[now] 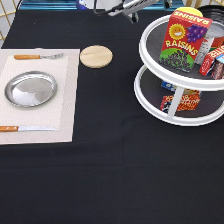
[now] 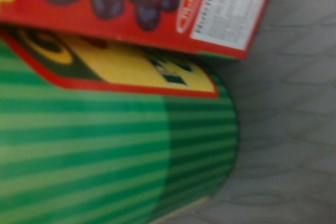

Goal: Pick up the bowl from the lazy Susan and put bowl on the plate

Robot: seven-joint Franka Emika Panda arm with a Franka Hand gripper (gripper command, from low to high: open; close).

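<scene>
The black bowl shows at the exterior view's top right. The white two-tier lazy Susan (image 1: 150,109) stands at the exterior view's right. Its top tier carries a red raisins box (image 1: 185,40) and other small packets. The silver plate (image 1: 31,89) lies empty on a pale placemat (image 1: 67,100) at the exterior view's left. My gripper (image 1: 133,15) shows only partly at the exterior view's top edge, just left of the upper tier. The wrist view is filled by the raisins box (image 2: 135,20), a green striped can (image 2: 97,150) and the grey shelf surface (image 2: 292,125).
A fork (image 1: 37,56) and a knife (image 1: 25,128) with wooden handles lie on the placemat beside the plate. A round light-wood disc (image 1: 96,56) lies between placemat and turntable. Red packets (image 1: 182,100) stand on the lower tier. The table is covered by a black cloth (image 1: 110,170).
</scene>
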